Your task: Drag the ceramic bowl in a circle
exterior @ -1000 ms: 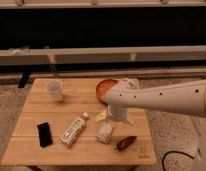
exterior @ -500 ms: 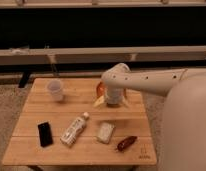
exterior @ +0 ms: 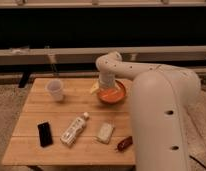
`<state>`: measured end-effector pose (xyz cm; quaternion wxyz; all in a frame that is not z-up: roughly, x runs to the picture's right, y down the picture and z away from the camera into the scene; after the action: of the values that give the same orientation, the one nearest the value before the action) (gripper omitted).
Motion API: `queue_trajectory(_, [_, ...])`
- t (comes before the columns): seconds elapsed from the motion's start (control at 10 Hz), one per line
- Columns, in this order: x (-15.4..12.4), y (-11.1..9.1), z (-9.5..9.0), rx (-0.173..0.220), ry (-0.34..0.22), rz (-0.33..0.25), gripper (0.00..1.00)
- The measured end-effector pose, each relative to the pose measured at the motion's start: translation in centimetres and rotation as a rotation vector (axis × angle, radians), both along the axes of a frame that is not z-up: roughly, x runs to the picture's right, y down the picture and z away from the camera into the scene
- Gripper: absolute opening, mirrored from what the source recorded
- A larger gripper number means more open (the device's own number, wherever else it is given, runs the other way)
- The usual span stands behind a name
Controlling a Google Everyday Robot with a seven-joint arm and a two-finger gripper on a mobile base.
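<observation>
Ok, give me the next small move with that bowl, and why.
Probably lower to the bowl, then begin a short sideways slide, curving into a tight arc. The gripper is still above the ceramic bowl, so contact isn't made yet. The cup stands to its left, and the bottle and white packet lie nearer the camera, so a small circle should miss them.

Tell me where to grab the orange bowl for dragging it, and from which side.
Pinch the bowl at its rim, coming straight down from above. It sits upright, shallow and wide, open side up, so the thin rim is likely the one part narrow enough to pinch. The gripper hangs directly over it.
</observation>
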<state>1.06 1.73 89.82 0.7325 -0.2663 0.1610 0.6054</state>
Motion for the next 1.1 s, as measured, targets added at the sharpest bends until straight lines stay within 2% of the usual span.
queue_trajectory(0.2, [-0.8,0.5,1.1,0.001,-0.041,-0.043,1.0])
queue_trajectory(0.5, [-2.9,3.0,2.7,-0.018,-0.085,-0.108,1.0])
queue_trajectory(0.7, [-3.6,5.2,3.9,-0.048,-0.092,-0.142,1.0])
queue_trajectory(0.9, [-3.7,6.3,4.7,-0.064,-0.089,-0.159,0.99])
queue_trajectory(1.1, [-3.6,6.5,4.9,-0.062,-0.086,-0.159,0.84])
